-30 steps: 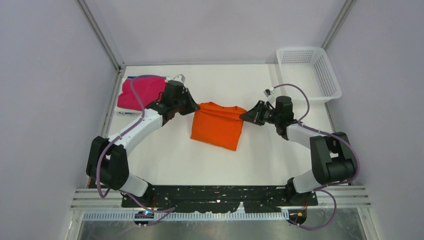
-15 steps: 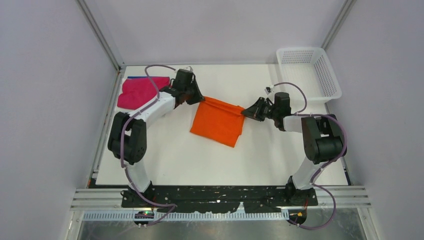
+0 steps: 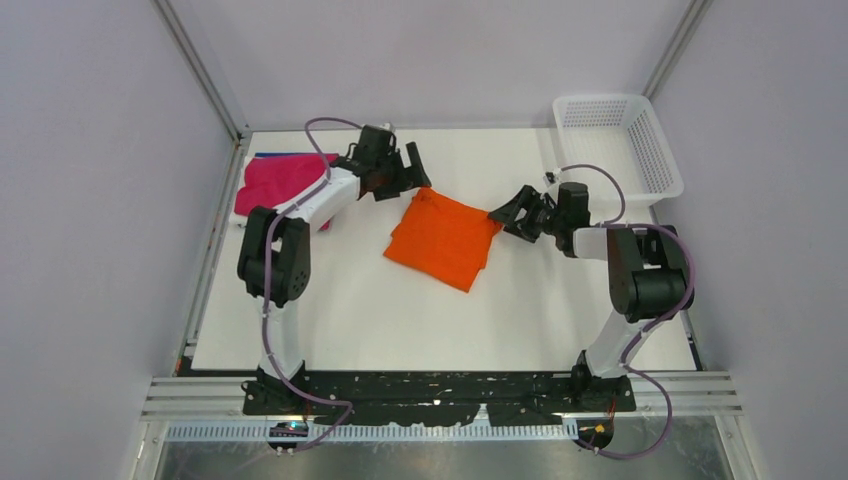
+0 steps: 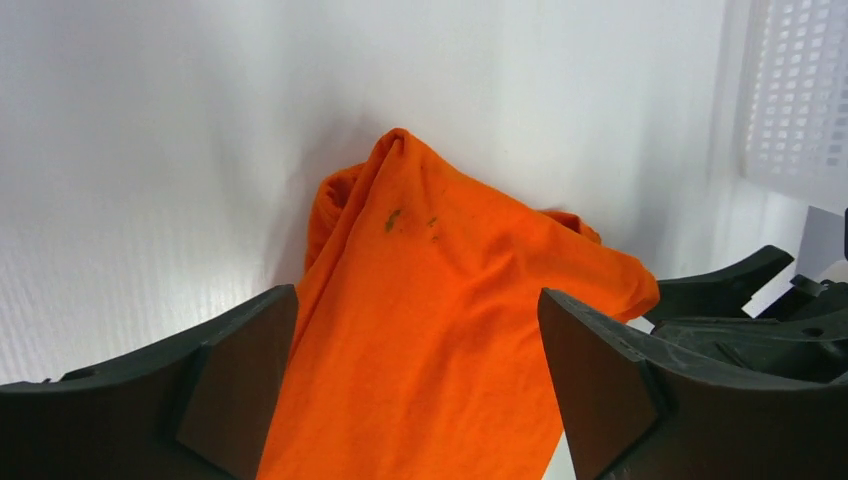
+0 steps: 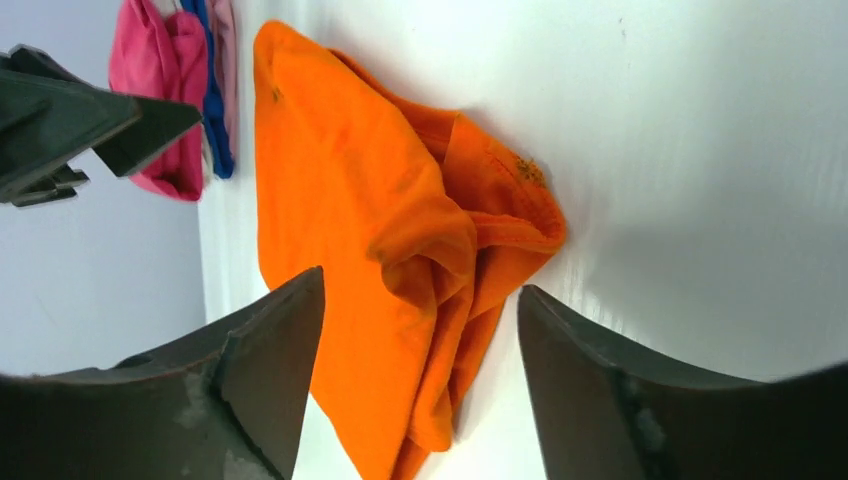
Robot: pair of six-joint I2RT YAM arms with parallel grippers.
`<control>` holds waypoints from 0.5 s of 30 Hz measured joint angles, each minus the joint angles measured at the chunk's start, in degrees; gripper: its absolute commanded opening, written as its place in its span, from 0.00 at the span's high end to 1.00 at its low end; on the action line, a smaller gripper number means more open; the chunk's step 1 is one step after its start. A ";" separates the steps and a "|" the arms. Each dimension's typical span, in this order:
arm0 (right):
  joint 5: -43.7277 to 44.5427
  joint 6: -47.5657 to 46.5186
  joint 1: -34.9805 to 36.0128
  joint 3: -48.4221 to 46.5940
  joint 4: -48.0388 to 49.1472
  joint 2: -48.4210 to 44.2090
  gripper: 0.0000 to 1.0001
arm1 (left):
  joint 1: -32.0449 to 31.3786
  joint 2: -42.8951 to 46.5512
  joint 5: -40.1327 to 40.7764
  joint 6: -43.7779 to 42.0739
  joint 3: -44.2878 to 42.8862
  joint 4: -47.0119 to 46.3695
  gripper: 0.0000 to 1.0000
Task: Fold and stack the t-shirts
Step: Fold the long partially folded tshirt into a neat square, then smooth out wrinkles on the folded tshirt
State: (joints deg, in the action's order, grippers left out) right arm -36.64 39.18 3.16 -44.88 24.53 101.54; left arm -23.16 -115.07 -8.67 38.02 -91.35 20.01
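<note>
both grippers have just let go. a second ago the left gripper (image 3: pixel 416 172) and the right gripper (image 3: pixel 508 213) were each pinched shut on a far corner of the orange t-shirt (image 3: pixel 443 238). now the jaws of both stand apart and grasp nothing. the left wrist view shows its fingers spread either side of the shirt's far-left corner. the right wrist view shows the same at the far-right corner, where the fabric has slumped into a small bunched heap of hem and sleeve. whether any finger brushes the cloth i cannot tell.

the orange t-shirt lies on the white table (image 3: pixel 380 310) as a folded, roughly square packet, turned a little askew compared with a second ago. the magenta-pink t-shirt (image 3: pixel 280 185) sits well to the left of the orange one, and a blue t-shirt (image 5: pixel 215 100) shows only as a thin edge against it. the white mesh basket (image 3: pixel 655 150) stands well to the right of the orange shirt and further back.

the release suggests this fold is finished, or nearly so. what likely remains is to tidy the bunched right corner and carry the orange packet over onto the pink one to make the stack. a one-sided grab could pull the layers open.
</note>
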 measured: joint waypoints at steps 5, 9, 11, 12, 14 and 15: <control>2.78 -1.84 -0.28 0.28 -5.46 -4.63 0.05 | 0.42 1.27 -3.17 -0.92 0.98 -1.97 0.00; 3.63 -2.29 0.46 1.79 -7.06 -11.65 0.05 | 0.42 3.34 -6.45 -0.90 3.32 -4.31 0.00; 3.58 -2.36 1.79 1.79 -6.86 -13.51 0.05 | 0.42 3.34 -8.20 -0.48 3.32 -5.64 0.00; 3.52 -2.40 2.99 1.70 -6.60 -13.99 0.05 | 0.42 3.15 -9.18 0.13 3.30 -6.45 0.00; 3.17 -2.38 5.33 1.18 -6.51 -13.73 0.04 | 0.39 2.01 -11.04 1.53 2.73 -7.82 0.00; 2.99 -2.29 6.10 0.83 -6.43 -13.29 0.05 | 0.39 0.90 -12.04 2.56 2.08 -8.79 0.00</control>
State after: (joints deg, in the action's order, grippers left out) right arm -33.65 36.88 9.26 -44.05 18.11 88.25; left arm -22.76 -114.17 -20.71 40.58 -89.27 11.22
